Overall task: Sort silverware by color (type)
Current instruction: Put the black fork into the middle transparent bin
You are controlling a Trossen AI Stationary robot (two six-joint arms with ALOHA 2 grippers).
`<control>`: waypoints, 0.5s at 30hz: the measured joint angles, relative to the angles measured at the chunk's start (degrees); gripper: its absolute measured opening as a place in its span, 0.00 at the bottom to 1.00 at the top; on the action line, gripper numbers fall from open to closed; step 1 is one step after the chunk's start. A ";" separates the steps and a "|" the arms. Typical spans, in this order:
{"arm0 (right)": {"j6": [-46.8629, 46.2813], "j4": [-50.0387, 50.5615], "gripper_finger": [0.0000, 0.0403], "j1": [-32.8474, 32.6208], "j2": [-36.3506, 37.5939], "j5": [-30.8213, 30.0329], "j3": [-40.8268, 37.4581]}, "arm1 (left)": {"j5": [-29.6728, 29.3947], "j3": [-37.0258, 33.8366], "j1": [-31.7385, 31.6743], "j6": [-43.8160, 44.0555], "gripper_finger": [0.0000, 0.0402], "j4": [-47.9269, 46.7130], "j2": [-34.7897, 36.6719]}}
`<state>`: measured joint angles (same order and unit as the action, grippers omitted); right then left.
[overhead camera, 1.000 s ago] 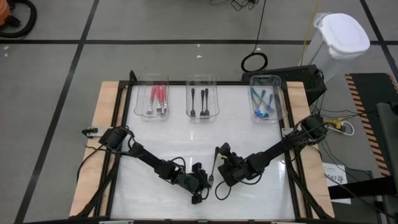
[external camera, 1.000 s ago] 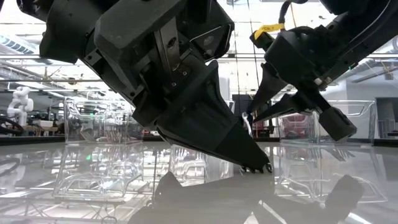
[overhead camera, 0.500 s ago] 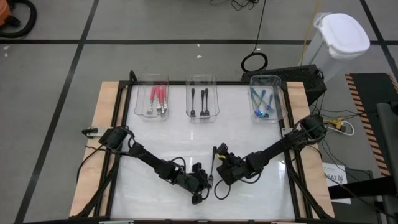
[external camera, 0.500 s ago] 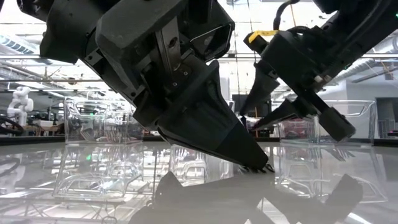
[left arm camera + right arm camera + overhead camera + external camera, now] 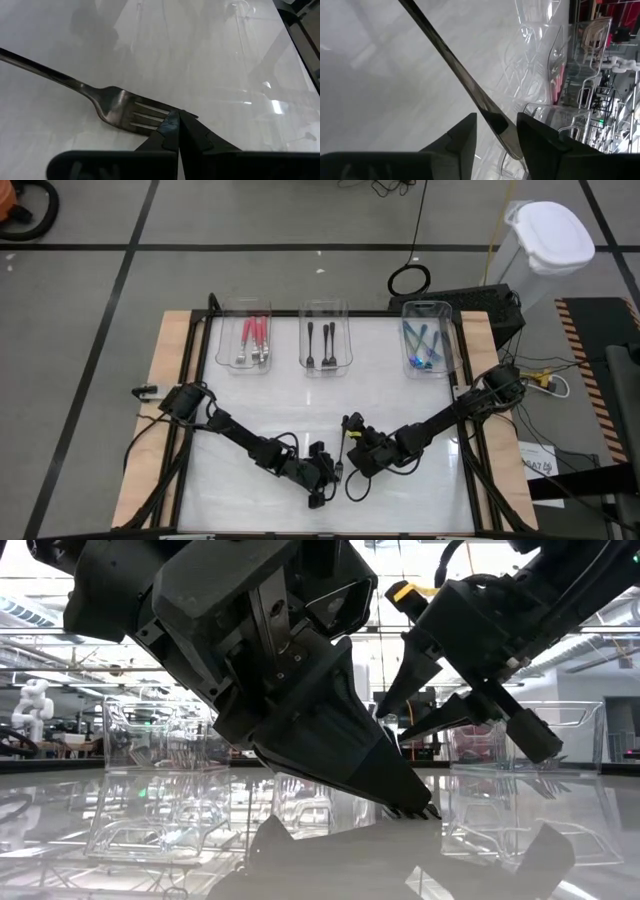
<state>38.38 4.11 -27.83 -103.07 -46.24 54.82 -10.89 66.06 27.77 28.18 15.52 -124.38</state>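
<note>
Left gripper (image 5: pixel 335 473): lower middle of the high view, low over the table; jaws pressed together, their tips on the tines of the loose fork (image 5: pixel 122 112) in the left wrist view.
Loose fork: tilted, its tines low and its handle end raised off the table, its dark handle running to the upper left of the left wrist view; in the high view (image 5: pixel 342 445) it is a thin dark line between the two grippers.
Right gripper (image 5: pixel 351 448): just right of the left one in the high view, lower middle; jaws spread, with the fork's handle (image 5: pixel 465 82) passing between the fingers (image 5: pixel 457 137) in the right wrist view. Whether they touch it, cannot tell.
Table (image 5: pixel 400 390): glossy white top, wooden border at left and right.
Left tray (image 5: pixel 222 345): upper left of the table, holds red-handled forks (image 5: pixel 254 333).
Middle tray (image 5: pixel 305 345): upper centre, holds black-handled forks (image 5: pixel 321 340).
Right tray (image 5: pixel 446 340): upper right of the table, holds blue-handled forks (image 5: pixel 419 340).
Bin (image 5: pixel 545 240): white, on the floor in the upper right corner, beyond the table.
</note>
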 joint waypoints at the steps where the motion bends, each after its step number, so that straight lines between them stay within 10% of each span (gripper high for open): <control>1: 0.01 0.01 0.34 0.00 0.00 0.00 0.01 | -0.01 0.00 0.00 0.00 0.00 0.01 0.00; 15: -1.82 0.12 0.11 2.41 -0.02 5.73 -0.04 | 0.01 -0.06 0.05 0.00 0.00 0.43 0.06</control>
<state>36.56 4.23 -25.43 -103.09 -40.51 54.78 -10.88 66.00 27.82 28.18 15.95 -124.32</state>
